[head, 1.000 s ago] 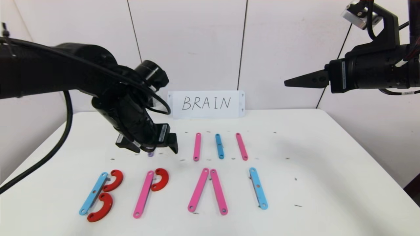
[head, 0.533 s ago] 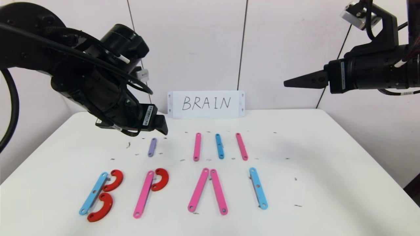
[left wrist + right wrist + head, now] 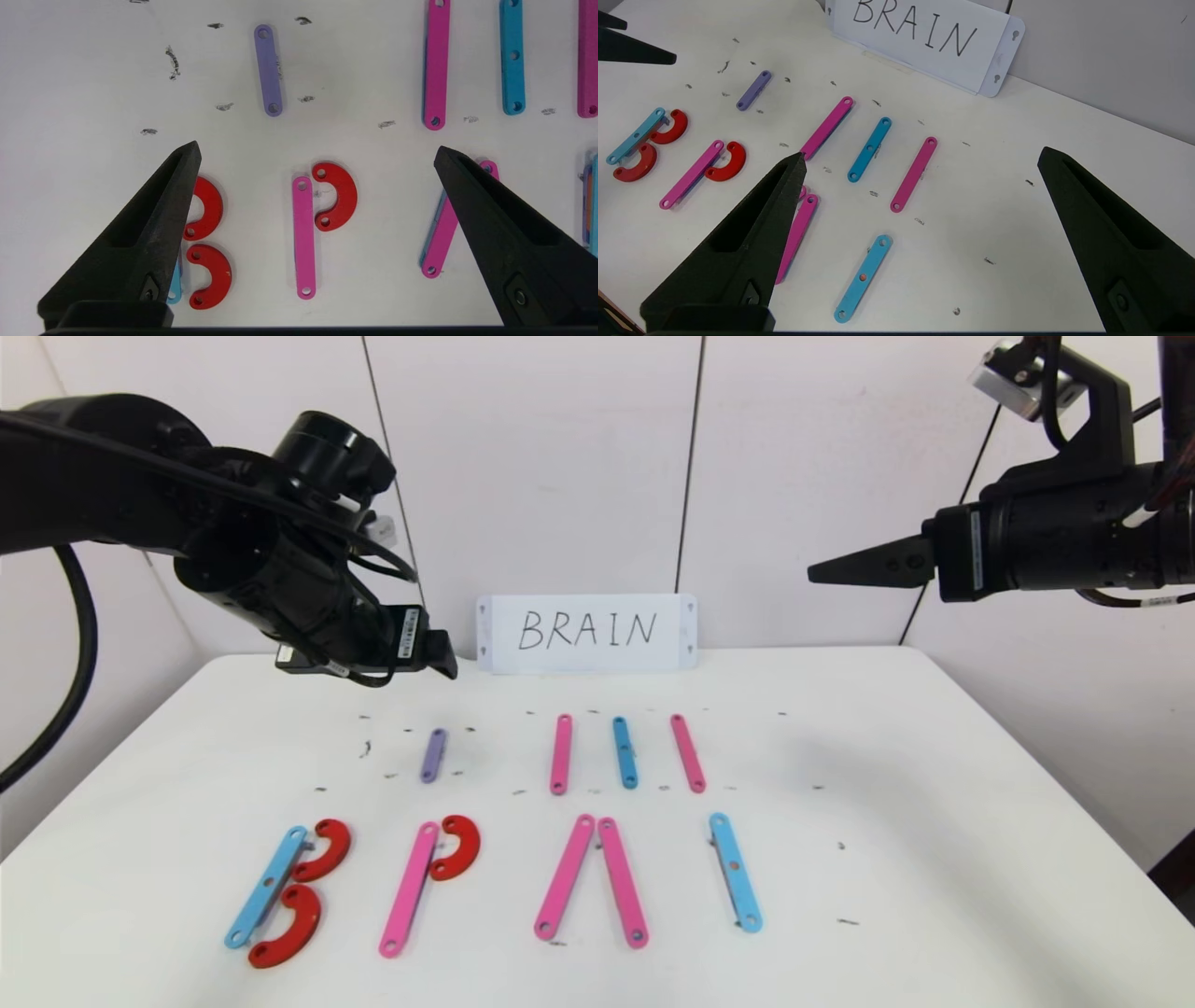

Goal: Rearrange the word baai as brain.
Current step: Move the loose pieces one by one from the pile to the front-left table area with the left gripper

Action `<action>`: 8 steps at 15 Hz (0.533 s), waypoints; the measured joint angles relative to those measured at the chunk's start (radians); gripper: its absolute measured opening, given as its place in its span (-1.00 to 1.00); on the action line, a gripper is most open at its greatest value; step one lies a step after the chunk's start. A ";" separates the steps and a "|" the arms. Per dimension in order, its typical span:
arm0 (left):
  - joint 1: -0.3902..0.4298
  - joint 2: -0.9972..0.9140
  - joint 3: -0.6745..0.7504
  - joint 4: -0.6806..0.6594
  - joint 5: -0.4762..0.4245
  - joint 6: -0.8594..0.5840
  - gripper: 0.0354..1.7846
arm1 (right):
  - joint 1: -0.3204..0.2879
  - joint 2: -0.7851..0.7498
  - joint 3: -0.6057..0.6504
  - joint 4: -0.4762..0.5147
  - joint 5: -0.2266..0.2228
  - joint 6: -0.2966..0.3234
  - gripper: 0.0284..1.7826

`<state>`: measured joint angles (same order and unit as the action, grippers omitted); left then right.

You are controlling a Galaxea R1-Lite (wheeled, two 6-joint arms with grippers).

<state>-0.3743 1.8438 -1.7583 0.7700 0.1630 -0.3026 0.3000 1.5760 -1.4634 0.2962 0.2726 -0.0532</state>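
Below and ahead of our wide-open left pincer [image 3: 446, 665] the purple bar [image 3: 433, 755] lies on the surface [image 3: 934, 821], long axis running away from us, far nearer than the parked right pincer [image 3: 822, 572].

white table [image 3: 934, 859] | short purple bar [image 3: 433, 755] lain just below left claw [image 3: 439, 663] | three spare bars [image 3: 624, 752] rightward | letter row [image 3: 485, 887] nearest | BRAIN card [image 3: 586, 633] beside claw

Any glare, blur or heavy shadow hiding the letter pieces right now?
Head view: even light, no glare, the purple bar sharp. Left wrist view: the left gripper open, its fingers covering part of the B. Right wrist view: soft shadows only under the bars.
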 joint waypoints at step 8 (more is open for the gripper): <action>0.108 0.166 -0.002 -0.093 -0.013 -0.001 0.96 | 0.001 0.000 0.000 0.000 0.000 0.000 0.95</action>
<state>-0.2660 2.0098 -1.7602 0.6772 0.1504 -0.3040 0.3006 1.5760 -1.4634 0.2962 0.2726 -0.0532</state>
